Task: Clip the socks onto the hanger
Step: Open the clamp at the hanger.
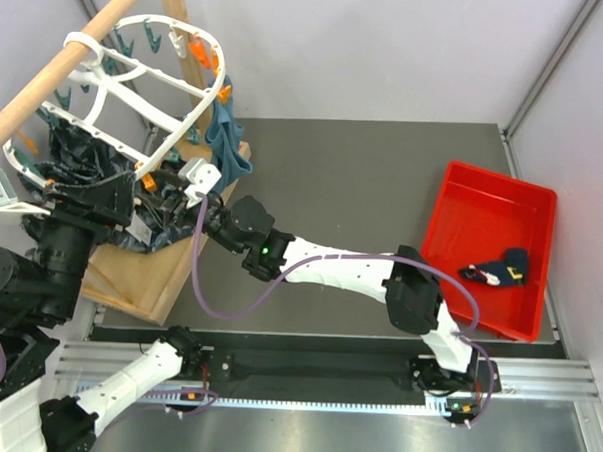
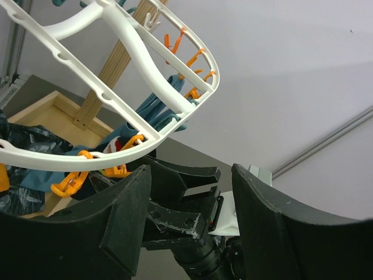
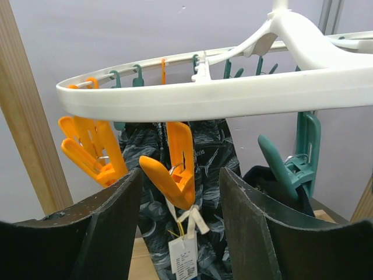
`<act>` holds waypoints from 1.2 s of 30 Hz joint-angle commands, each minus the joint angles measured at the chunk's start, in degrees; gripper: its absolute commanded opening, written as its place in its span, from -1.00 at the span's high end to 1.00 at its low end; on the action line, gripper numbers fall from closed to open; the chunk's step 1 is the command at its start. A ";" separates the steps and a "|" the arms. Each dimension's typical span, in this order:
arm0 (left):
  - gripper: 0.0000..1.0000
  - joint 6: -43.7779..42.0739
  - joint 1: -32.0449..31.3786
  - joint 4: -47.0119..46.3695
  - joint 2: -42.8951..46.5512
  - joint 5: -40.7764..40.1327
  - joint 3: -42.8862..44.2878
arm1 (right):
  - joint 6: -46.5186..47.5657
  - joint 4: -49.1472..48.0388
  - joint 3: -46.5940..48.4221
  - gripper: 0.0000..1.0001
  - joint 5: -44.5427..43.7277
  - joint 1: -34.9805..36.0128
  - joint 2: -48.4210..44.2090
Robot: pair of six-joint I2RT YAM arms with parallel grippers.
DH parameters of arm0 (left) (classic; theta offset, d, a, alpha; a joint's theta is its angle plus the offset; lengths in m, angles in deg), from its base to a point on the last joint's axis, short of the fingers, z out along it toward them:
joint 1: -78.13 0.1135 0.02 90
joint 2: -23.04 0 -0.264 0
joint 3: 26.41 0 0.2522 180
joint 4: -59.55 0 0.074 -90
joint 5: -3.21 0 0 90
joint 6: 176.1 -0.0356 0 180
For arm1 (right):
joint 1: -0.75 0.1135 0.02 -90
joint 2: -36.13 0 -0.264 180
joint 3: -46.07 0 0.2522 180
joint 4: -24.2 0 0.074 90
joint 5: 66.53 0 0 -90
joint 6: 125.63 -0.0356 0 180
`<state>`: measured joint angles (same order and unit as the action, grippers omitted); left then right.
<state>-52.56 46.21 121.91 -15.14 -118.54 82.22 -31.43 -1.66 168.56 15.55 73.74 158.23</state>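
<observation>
Top view: the hanger (image 1: pixel 137 89) is hung on a wooden pole (image 1: pixel 58 75) at the far left, w/ a teal garment (image 1: pixel 225 133) and a patterned cloth (image 1: pixel 84 166) hung below it. One sock (image 1: pixel 497 270) is seen lying in a red tray (image 1: pixel 482 219) at the right of the tabletop (image 1: pixel 364 169) — well apart from the hanger. The right arm (image 1: pixel 330 267) is stretched across to the hanger's near rim.

Left wrist: the left gripper (image 2: pixel 191 175) is held below the rim, jaws apart, nothing gripped. A black part of the right arm is seen btwn them, farther off.

Right wrist: the right gripper (image 3: pixel 180 175) is held just under the rim, jaws apart & empty — an orange clip (image 3: pixel 180 151) is framed btwn them, and a teal clip (image 3: pixel 291 166) is seen to the right. A paper tag (image 3: pixel 183 259) is seen hanging in front of the patterned cloth.
</observation>
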 commanded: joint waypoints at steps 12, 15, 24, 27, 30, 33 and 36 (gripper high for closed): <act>-0.16 0.39 -0.07 -0.96 1.17 1.42 -1.09 | -2.19 -2.75 3.95 0.16 -0.08 -0.13 1.12; -0.15 0.39 -0.07 -1.05 1.08 1.60 -1.27 | -2.45 -2.92 3.86 0.16 0.19 -0.13 1.38; -0.12 0.30 -0.07 -0.88 0.91 1.86 -1.35 | -2.71 -3.36 2.55 0.52 0.19 -0.22 0.68; -0.12 0.65 -0.07 -1.05 0.91 1.69 -1.79 | -2.36 -3.89 0.96 0.81 -0.07 -0.22 -0.02; -0.12 0.82 -0.07 -1.31 0.73 2.30 -2.32 | -2.27 -4.15 -0.53 0.97 0.01 -0.57 -1.34; -0.13 1.09 -0.07 -1.23 0.56 3.00 -2.50 | -2.45 -3.19 -1.85 1.00 -0.07 -0.66 -3.27; -0.14 1.44 -0.07 -0.88 0.12 3.09 -2.76 | -1.92 -0.73 -3.43 1.00 1.24 -0.66 -5.90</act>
<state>-51.46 46.21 121.83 -14.22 -116.40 79.71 -33.44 -2.66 166.29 15.42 73.19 158.41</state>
